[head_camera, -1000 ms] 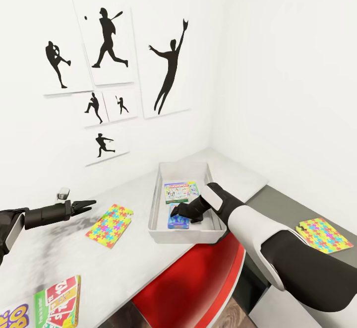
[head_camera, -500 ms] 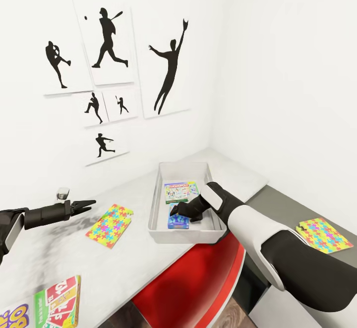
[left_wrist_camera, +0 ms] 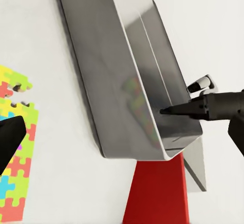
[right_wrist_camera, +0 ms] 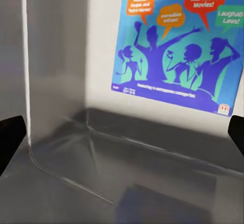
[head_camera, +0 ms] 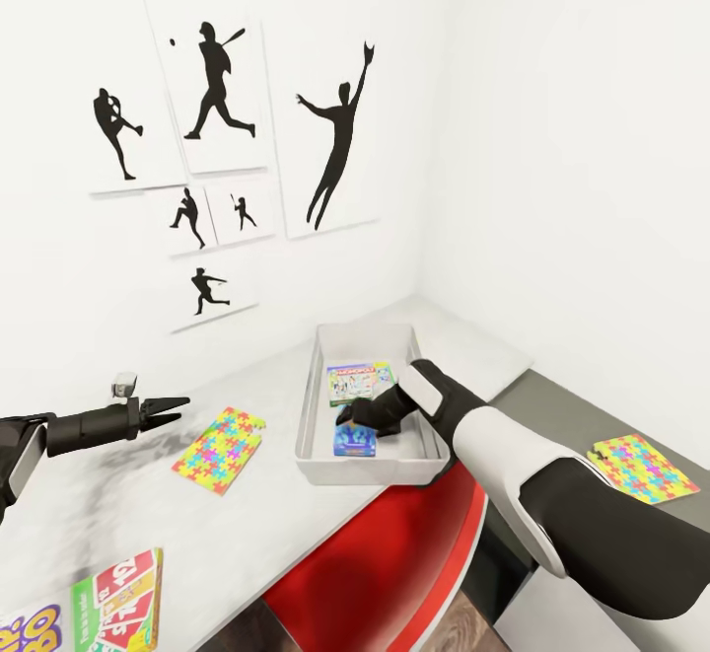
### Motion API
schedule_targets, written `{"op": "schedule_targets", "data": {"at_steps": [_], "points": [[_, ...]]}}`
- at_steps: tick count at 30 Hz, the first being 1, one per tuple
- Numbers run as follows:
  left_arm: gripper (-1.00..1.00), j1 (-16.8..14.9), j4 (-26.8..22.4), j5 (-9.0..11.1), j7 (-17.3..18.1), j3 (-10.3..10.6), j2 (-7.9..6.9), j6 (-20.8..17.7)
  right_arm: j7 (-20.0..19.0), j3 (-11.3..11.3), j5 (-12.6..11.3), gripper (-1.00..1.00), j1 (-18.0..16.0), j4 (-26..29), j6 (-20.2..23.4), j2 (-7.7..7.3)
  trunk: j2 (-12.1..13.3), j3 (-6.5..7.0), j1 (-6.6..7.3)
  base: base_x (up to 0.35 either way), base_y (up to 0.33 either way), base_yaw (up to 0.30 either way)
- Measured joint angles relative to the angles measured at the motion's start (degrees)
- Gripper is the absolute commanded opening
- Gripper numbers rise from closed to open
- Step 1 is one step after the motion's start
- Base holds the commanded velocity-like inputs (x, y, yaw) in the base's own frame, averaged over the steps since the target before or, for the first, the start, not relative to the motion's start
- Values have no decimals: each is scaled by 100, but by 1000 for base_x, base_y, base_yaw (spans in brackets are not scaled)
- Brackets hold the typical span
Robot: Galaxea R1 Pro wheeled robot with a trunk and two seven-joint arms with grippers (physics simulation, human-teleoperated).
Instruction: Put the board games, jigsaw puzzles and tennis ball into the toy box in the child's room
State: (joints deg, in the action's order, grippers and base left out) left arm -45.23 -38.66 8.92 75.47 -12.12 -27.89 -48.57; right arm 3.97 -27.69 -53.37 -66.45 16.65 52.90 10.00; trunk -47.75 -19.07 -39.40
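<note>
The grey toy box stands on the pale table. Inside it lie a pale green board game and a blue board game. My right gripper hangs open inside the box just above the blue game, with nothing between its fingers. My left gripper is open over the table, left of a jigsaw puzzle. The Skip-Bo game lies at the table's near left. A second puzzle rests on the lower dark desk at right. Tennis ball and bed are out of view.
A red chair is tucked under the table below the box. White walls with black athlete pictures close off the back and right. In the left wrist view the box's outer wall lies ahead, beside the puzzle.
My right gripper has risen slightly off the blue game, which stays on the box floor. The head view has shifted a little. The left arm is still.
</note>
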Motion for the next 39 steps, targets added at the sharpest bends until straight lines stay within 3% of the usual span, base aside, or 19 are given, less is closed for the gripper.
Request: {"op": "schedule_targets", "data": {"at_steps": [19,39], "points": [[100,-5,-1,-8,-7,0,18,-80,5,7,3,100,-2,100,-25,0,763,342,418,0,0,0],[100,-7,-19,-8,-8,-1,21,-84,105,47,10,100,-85,107,-1344,-3,1567,703,858,0,0,0]]}}
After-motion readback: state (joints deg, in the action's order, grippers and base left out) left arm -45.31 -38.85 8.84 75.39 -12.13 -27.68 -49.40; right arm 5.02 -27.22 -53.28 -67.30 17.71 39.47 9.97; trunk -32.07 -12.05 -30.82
